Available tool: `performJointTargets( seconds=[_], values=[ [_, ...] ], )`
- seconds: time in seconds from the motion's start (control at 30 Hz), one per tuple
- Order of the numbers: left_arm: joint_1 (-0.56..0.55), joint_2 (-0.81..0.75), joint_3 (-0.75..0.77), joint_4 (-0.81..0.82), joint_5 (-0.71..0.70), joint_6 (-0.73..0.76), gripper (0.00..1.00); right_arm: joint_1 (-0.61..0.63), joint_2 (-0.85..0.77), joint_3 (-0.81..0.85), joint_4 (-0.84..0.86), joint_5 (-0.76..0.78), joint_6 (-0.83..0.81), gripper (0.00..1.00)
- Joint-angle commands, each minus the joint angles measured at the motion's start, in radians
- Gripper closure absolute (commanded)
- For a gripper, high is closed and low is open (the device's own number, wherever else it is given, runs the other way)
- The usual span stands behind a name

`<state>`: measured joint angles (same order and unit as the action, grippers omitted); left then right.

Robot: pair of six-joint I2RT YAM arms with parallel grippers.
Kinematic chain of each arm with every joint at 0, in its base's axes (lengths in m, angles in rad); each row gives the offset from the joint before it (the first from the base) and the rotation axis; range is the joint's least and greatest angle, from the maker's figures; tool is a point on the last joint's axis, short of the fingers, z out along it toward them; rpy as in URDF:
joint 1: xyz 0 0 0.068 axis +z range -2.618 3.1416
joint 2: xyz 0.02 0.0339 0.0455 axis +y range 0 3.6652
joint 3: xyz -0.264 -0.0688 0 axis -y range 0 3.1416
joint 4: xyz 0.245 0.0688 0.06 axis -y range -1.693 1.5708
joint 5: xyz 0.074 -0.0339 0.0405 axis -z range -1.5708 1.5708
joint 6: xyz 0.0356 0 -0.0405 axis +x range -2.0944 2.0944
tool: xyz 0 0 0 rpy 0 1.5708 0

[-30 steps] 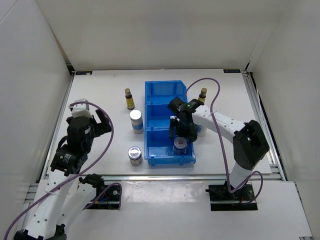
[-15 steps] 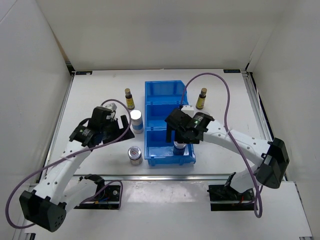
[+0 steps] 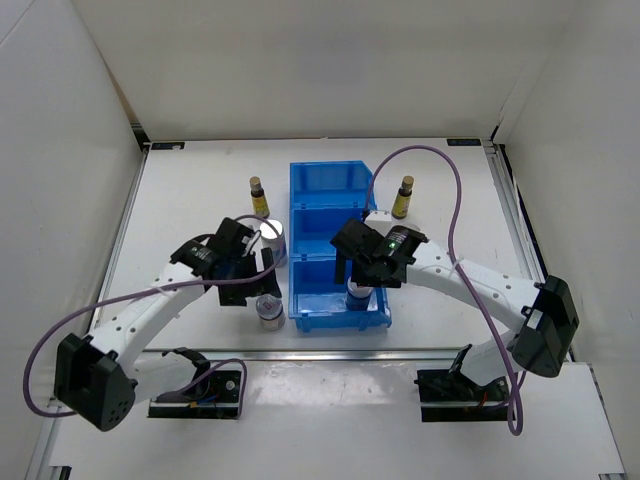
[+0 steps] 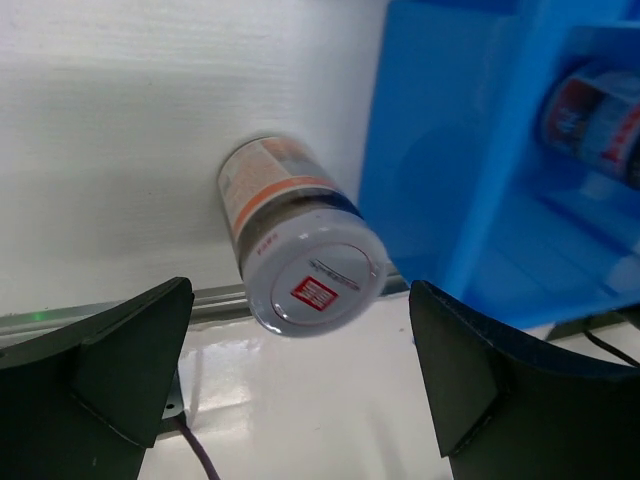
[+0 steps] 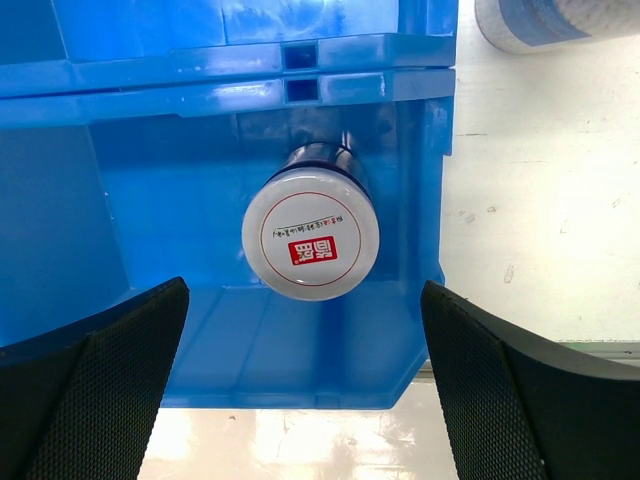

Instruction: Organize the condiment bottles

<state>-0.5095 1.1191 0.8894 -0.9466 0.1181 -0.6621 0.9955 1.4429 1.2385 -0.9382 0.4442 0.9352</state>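
Note:
A squat silver-lidded jar [image 3: 268, 310] with a red mark stands on the table just left of the blue bin [image 3: 322, 178]. My left gripper [image 3: 246, 277] hangs open above it; the left wrist view shows the jar [image 4: 305, 265] between the spread fingers [image 4: 110, 380]. A second squat jar [image 3: 358, 293] stands in the bin's near compartment under my open right gripper [image 3: 362, 270]; the right wrist view shows its lid [image 5: 311, 233]. Two amber bottles [image 3: 259, 197] [image 3: 404, 196] stand on either side of the bin. One white shaker [image 3: 272, 236] is left of the bin.
The bin's middle and far compartments look empty. A white and blue container [image 5: 560, 20] lies right of the bin in the right wrist view. The table's front rail [image 3: 330, 352] runs just beyond the bin's near wall.
My left arm has swung right and down from the left side to above the jar beside the bin. My right gripper has stayed over the near compartment, now slightly higher.

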Motion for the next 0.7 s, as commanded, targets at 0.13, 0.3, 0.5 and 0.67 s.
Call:
performJointTargets(
  seconds=[0.13,0.3,0.5,0.67],
  values=[
    [-0.02,0.079,-0.032,0.032,-0.049,-0.014,0.0,0.002,-0.004,-0.004,0.009,0.036,0.02,0.0],
    [-0.029,0.104,-0.043,0.063,-0.015,-0.005,0.15,0.002,-0.004,-0.004,0.018,0.036,0.02,0.0],
    [-0.029,0.006,-0.007,0.048,-0.035,-0.034,0.32,0.002,-0.004,-0.004,0.018,0.036,0.02,0.0],
    [-0.029,-0.012,0.057,0.0,-0.044,-0.024,0.34,0.002,-0.015,-0.013,0.018,0.036,0.02,0.0]
  ],
)
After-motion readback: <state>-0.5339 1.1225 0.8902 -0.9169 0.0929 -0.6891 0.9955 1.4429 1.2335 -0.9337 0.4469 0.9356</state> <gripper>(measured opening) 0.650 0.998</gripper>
